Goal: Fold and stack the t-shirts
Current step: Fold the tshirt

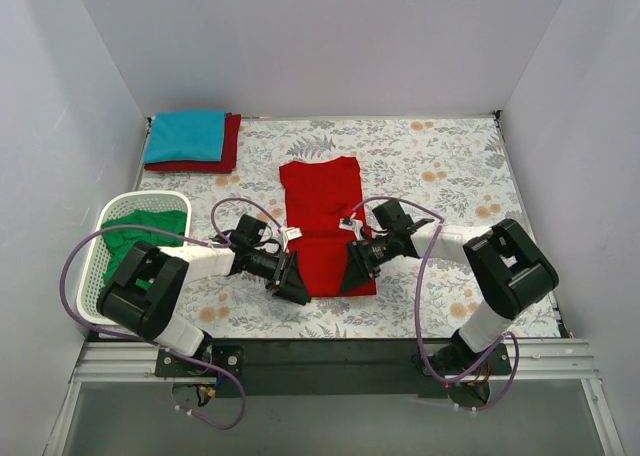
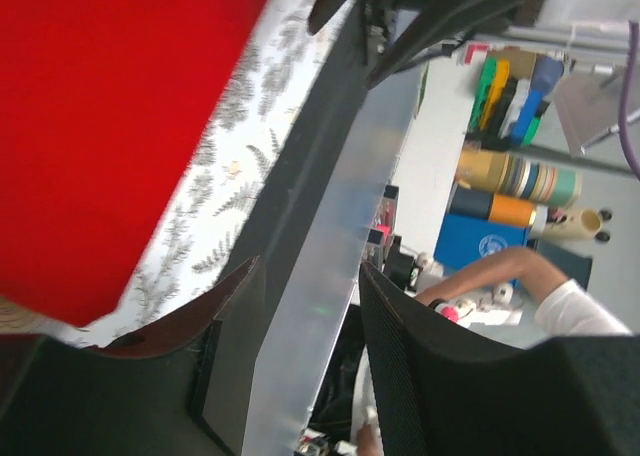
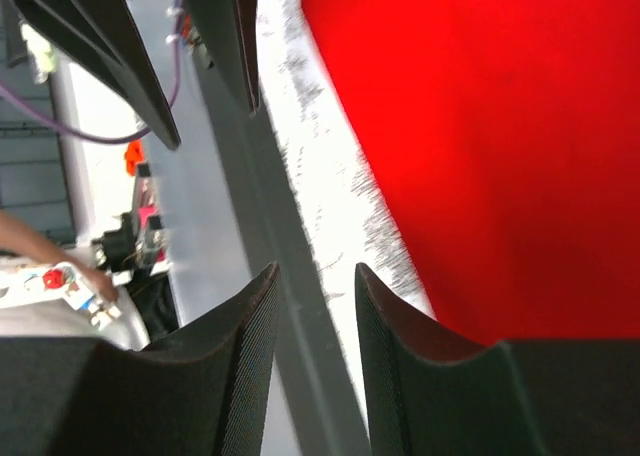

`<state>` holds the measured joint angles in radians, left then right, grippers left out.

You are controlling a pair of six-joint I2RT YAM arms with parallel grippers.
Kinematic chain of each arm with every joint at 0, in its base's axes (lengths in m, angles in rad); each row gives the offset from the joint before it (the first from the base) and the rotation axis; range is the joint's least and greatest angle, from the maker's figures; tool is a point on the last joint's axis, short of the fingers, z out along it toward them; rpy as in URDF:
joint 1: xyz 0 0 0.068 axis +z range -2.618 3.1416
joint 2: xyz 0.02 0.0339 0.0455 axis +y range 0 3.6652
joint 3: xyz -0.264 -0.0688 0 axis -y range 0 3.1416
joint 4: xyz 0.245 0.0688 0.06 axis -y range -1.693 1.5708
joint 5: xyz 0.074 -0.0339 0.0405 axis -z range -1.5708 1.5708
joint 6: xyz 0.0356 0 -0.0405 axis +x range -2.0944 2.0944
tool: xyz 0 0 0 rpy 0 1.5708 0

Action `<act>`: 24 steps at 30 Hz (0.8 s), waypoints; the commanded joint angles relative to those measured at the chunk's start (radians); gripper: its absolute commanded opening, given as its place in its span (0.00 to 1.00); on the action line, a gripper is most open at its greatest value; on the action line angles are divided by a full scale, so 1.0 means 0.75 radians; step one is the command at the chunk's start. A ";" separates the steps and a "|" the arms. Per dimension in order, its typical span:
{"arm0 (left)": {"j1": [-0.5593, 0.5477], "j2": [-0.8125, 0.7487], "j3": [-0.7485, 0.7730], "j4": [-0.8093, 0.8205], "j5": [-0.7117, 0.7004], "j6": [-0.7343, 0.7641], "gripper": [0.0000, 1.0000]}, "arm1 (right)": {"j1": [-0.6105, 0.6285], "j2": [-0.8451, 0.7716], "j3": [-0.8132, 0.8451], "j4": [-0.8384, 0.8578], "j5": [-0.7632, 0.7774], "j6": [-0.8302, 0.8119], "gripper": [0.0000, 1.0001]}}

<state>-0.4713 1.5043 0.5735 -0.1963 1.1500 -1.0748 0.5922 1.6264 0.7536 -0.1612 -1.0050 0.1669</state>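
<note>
A bright red t-shirt (image 1: 322, 216) lies flat in the middle of the table, folded into a long strip; it also shows in the left wrist view (image 2: 100, 126) and the right wrist view (image 3: 500, 126). My left gripper (image 1: 297, 280) is open and empty at the strip's near left corner. My right gripper (image 1: 352, 274) is open and empty at its near right corner. A folded teal blue t-shirt (image 1: 186, 136) lies on a folded darker red t-shirt (image 1: 232, 146) at the back left. A green t-shirt (image 1: 140, 234) sits crumpled in the basket.
A white lattice basket (image 1: 100, 276) stands at the left edge. The floral tablecloth (image 1: 450, 176) covers the table. The table's front rail (image 1: 330, 351) runs just below both grippers. White walls close in three sides.
</note>
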 commanded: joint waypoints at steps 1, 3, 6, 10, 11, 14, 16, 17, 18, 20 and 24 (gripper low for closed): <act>0.009 0.033 -0.061 0.202 -0.099 -0.160 0.41 | -0.002 0.062 -0.021 0.256 0.064 0.097 0.41; 0.037 0.092 -0.061 0.229 -0.118 -0.164 0.41 | -0.006 0.108 -0.029 0.303 0.080 0.099 0.40; 0.086 0.242 -0.043 0.327 -0.114 -0.195 0.40 | -0.006 0.177 -0.046 0.337 0.094 0.103 0.39; 0.113 0.442 -0.037 0.403 -0.132 -0.254 0.37 | -0.014 0.235 -0.096 0.356 0.135 0.090 0.36; 0.139 0.467 -0.049 0.405 -0.136 -0.262 0.36 | -0.021 0.243 -0.113 0.364 0.154 0.082 0.36; 0.205 0.514 -0.057 0.362 -0.136 -0.265 0.30 | -0.039 0.275 -0.148 0.368 0.162 0.058 0.35; 0.227 0.512 -0.049 0.278 -0.136 -0.218 0.26 | -0.047 0.276 -0.138 0.366 0.146 0.078 0.34; 0.234 0.486 -0.043 0.246 -0.140 -0.195 0.25 | -0.049 0.263 -0.115 0.362 0.137 0.090 0.35; 0.236 0.461 -0.039 0.176 -0.142 -0.177 0.24 | -0.053 0.227 -0.095 0.350 0.133 0.105 0.35; 0.240 0.406 -0.039 0.117 -0.140 -0.170 0.20 | -0.061 0.182 -0.026 0.271 0.123 0.119 0.35; 0.240 0.129 0.004 -0.079 -0.057 -0.093 0.18 | -0.064 0.025 0.069 0.080 0.103 0.021 0.36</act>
<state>-0.2977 1.7535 0.5625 -0.0799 1.1118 -1.1904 0.5507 1.7489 0.7322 0.0177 -0.9504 0.2474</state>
